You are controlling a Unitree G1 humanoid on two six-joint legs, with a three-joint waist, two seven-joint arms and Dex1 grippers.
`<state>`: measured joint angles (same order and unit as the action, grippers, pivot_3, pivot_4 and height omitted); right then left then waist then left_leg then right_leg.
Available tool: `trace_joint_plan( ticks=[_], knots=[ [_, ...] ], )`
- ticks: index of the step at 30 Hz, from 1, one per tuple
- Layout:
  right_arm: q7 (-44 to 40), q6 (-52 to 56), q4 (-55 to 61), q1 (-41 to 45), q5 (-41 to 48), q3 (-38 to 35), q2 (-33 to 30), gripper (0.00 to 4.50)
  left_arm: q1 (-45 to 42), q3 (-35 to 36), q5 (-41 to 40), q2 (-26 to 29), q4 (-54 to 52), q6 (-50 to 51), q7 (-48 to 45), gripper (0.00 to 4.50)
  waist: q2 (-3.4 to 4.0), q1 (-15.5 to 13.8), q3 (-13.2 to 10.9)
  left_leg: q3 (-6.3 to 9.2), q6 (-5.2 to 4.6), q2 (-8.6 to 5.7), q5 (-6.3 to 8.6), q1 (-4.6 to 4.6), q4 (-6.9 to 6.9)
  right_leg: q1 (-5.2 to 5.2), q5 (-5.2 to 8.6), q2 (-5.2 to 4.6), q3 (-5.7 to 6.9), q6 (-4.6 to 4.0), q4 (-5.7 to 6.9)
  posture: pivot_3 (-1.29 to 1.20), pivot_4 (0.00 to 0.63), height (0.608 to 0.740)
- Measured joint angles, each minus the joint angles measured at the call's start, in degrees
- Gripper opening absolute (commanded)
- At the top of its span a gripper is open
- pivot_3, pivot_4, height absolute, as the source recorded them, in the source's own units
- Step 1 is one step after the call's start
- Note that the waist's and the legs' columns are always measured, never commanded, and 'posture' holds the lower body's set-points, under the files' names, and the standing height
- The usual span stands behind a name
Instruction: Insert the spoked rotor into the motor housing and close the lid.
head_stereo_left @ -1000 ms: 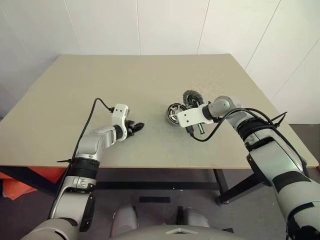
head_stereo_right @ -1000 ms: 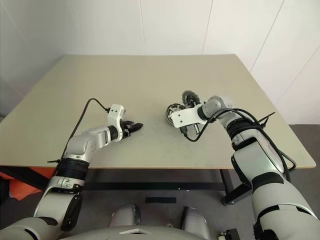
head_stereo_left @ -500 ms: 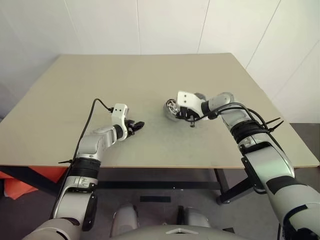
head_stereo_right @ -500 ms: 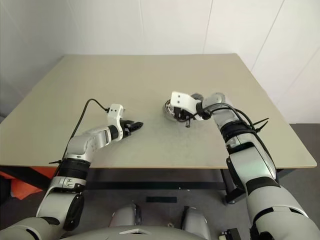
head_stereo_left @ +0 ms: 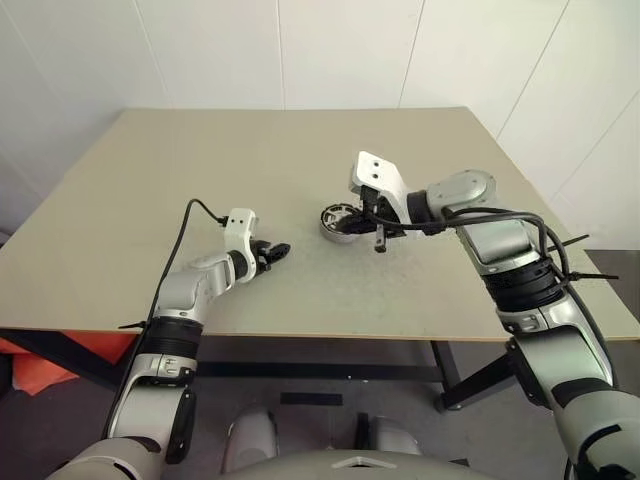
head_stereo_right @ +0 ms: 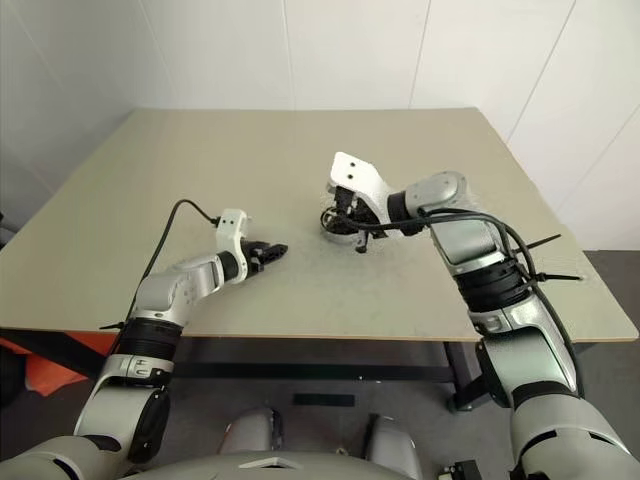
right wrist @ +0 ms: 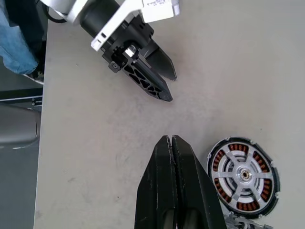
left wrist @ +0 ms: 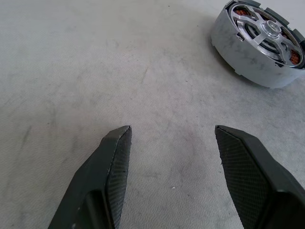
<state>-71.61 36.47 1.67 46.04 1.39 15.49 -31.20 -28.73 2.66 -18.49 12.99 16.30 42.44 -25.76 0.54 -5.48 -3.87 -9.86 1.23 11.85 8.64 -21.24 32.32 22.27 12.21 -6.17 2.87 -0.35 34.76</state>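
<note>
The motor housing (left wrist: 259, 45) is seen on the table (head_stereo_left: 150, 180), right of centre, copper windings showing between silver spokes. The right gripper (right wrist: 171, 140) is held above it with fingers pressed together, empty. The left gripper (left wrist: 171, 138) is spread, empty, well to its left.

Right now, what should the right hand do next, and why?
Probably open the right hand and lower it toward the grey piece beside the motor housing, likely the lid: the spoked rotor looks seated, uncovered, and that hand is shut and empty.
</note>
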Motion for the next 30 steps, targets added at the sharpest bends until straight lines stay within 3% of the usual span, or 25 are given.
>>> trace_joint_plan(
  ticks=[5,11,16,21,26,30],
  knots=[
    [5.5,-3.9,1.7,0.4,-0.3,-0.8,-0.4,0.03,0.0,0.0,0.0,0.1,0.0,-0.1,0.0,3.03,0.00,0.0,0.0,-0.02,0.03,-0.01,-0.02,0.01,-0.01,0.02,0.00,0.00,0.00,0.00,0.00,0.00,0.000,0.740],
    [18.9,-8.5,-3.3,0.2,-5.8,-3.8,-3.4,0.03,0.6,-0.2,-0.5,0.8,-0.5,-1.2,-1.5,3.03,-0.03,0.0,0.0,-0.05,0.05,-0.04,-0.03,-0.02,-0.01,0.04,0.00,0.01,0.00,0.00,-0.04,0.00,0.000,0.740],
    [25.2,-5.6,-3.0,-4.7,-7.0,-8.5,-6.9,0.03,0.6,-0.1,-0.4,3.4,-0.1,-4.4,-4.2,3.03,-0.03,0.0,0.0,-0.08,0.08,-0.05,-0.05,-0.65,-0.04,0.66,-0.25,0.09,0.02,-0.42,-0.03,0.00,0.000,0.740],
    [27.5,-2.0,3.7,-14.1,-7.2,-10.6,-9.0,0.03,-3.9,0.3,1.8,4.7,3.8,-15.7,-6.2,3.03,-0.06,-0.6,0.0,-0.06,0.01,-0.06,-0.01,-0.86,-0.02,0.75,-0.23,0.09,0.05,-0.43,-0.07,0.00,0.000,0.740],
    [28.8,1.3,7.0,-19.0,-5.9,-9.1,-5.4,0.03,-13.2,-0.6,7.0,6.2,11.1,-27.0,-6.0,3.03,-0.04,-0.2,0.0,-0.08,0.02,-0.06,-0.02,-0.67,0.05,0.66,-0.25,-0.01,-0.04,-0.37,-0.01,0.00,0.000,0.740],
    [30.7,1.5,7.4,-18.7,-4.7,-7.8,-0.4,0.03,-14.6,-1.0,8.0,4.3,15.4,-29.5,-6.5,3.03,-0.04,0.0,0.0,-0.09,0.09,-0.06,-0.06,-0.63,0.06,0.67,-0.26,0.03,-0.01,-0.36,0.07,0.00,0.000,0.740]
  ],
)
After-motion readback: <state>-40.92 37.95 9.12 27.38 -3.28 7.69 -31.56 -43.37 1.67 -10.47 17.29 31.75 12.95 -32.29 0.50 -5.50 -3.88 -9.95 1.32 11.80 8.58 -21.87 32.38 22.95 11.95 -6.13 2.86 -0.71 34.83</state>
